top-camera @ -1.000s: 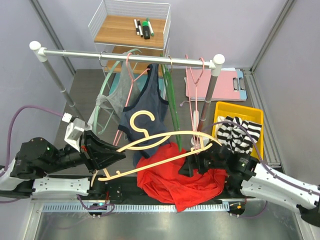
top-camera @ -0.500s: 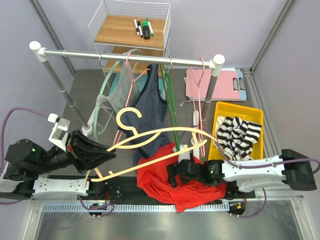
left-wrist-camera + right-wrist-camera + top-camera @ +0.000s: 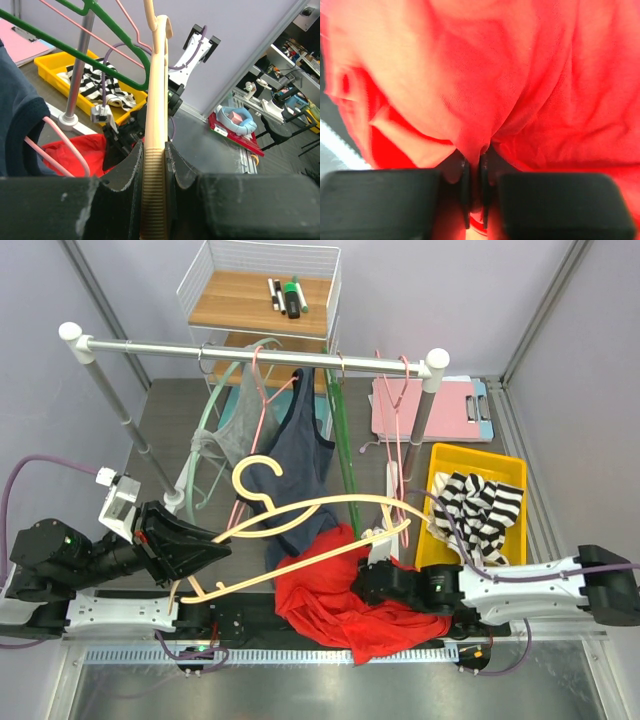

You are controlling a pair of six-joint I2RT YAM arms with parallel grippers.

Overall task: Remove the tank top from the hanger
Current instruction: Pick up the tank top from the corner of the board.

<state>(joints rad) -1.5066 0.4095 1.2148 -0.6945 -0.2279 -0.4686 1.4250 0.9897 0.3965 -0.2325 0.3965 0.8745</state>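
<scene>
Tank top [image 3: 335,608] red, crumpled, R fingers [image 3: 385,200] pinching it, L fingers [image 3: 122,170] clamping hanger [image 3: 155,135]

Top cam above near edge, whole surface [image 3: 165,405]; L wrist faces right edge; R wrist close on tank top [image 3: 330,602].

Bright, even light from above, soft shadows on the table [image 3: 165,405]. Left wrist: near fingers [image 3: 122,172] blurred, background sharp. Right wrist: all soft, close-up, washed pale at upper left.

Clothes rail [image 3: 180,346], hung hangers [image 3: 345,445] bar the middle — yellow bin [image 3: 478,452] fills right; cream hanger [image 3: 330,505] across front
</scene>
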